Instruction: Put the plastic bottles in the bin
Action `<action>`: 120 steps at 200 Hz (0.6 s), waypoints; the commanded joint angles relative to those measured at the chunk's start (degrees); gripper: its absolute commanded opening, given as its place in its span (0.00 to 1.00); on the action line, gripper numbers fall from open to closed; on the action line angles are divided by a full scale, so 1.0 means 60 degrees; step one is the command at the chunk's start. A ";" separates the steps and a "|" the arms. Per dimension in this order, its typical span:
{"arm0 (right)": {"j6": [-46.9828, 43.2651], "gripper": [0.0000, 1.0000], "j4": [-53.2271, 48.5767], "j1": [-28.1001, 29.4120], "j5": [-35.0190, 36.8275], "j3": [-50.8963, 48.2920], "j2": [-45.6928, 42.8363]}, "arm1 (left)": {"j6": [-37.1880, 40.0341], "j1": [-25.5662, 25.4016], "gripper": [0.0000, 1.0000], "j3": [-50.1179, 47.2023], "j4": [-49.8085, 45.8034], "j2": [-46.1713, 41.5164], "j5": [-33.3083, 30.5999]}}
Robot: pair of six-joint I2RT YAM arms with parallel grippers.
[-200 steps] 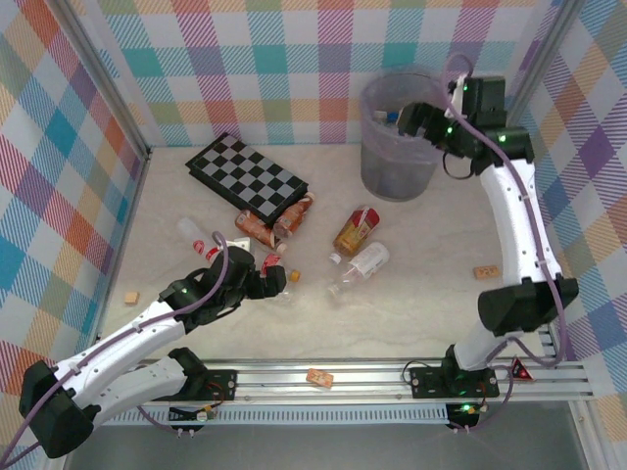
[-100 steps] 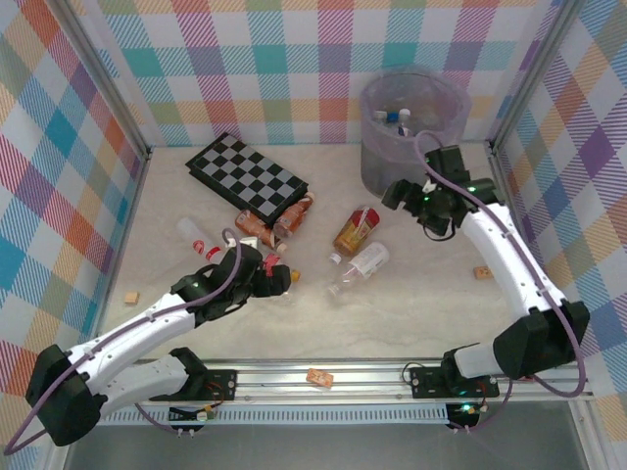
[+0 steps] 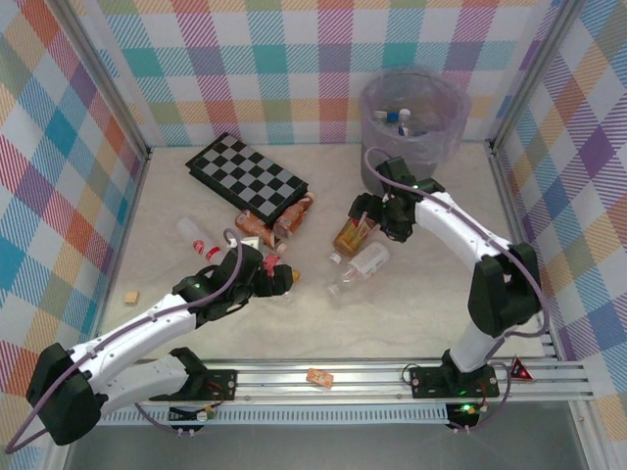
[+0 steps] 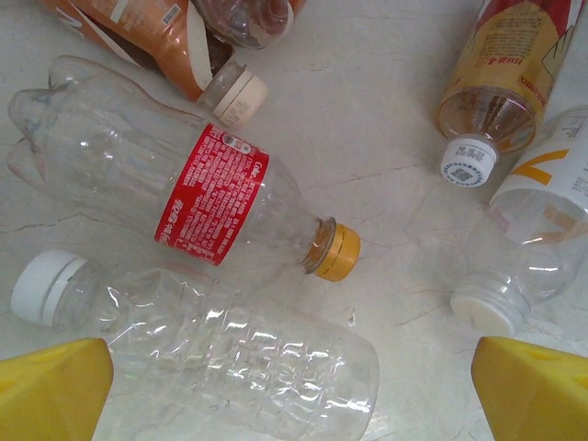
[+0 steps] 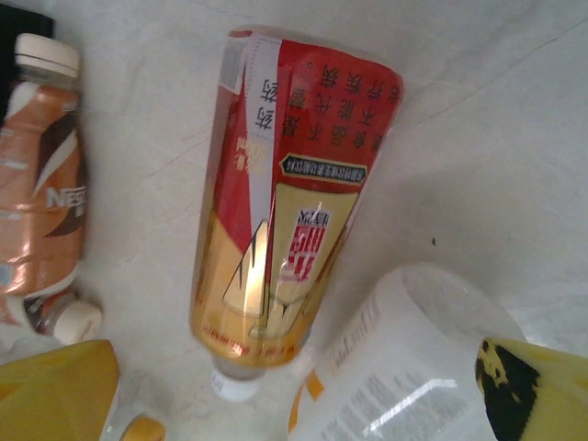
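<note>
Right gripper (image 3: 372,215) has swung down from the bin (image 3: 411,147), jaws spread over the lying red-gold bottle (image 5: 285,202), cap (image 5: 234,386) pointing near-left; bin holds maybe three bottles (image 3: 402,117); left gripper (image 4: 292,395) spread

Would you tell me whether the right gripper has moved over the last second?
Yes. The right gripper has left the bin and come nearer and leftward, and is now over the red-and-gold bottle.
</note>
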 commanded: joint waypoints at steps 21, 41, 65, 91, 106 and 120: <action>0.0362 0.99 0.0530 0.0164 -0.0131 0.0461 0.1165 | -0.0020 0.0120 1.00 -0.0156 -0.0069 -0.0249 -0.0117; 0.0297 0.99 0.0608 0.0233 -0.0005 0.0668 0.1590 | -0.0020 0.0122 1.00 -0.0156 -0.0066 -0.0237 -0.0117; 0.0247 0.98 0.0702 0.0247 0.0053 0.0909 0.1999 | -0.0005 0.0121 1.00 -0.0182 -0.0064 -0.0207 -0.0143; 0.0267 0.97 0.0787 0.0247 -0.0024 0.1120 0.2476 | -0.0004 0.0119 1.00 -0.0200 -0.0059 -0.0165 -0.0142; 0.0345 0.96 0.0867 0.0247 -0.0124 0.1194 0.2684 | 0.0012 0.0122 1.00 -0.0200 -0.0064 -0.0148 -0.0166; 0.0407 0.94 0.0957 0.0256 -0.0167 0.1228 0.2811 | 0.0010 0.0117 1.00 -0.0200 -0.0064 -0.0148 -0.0187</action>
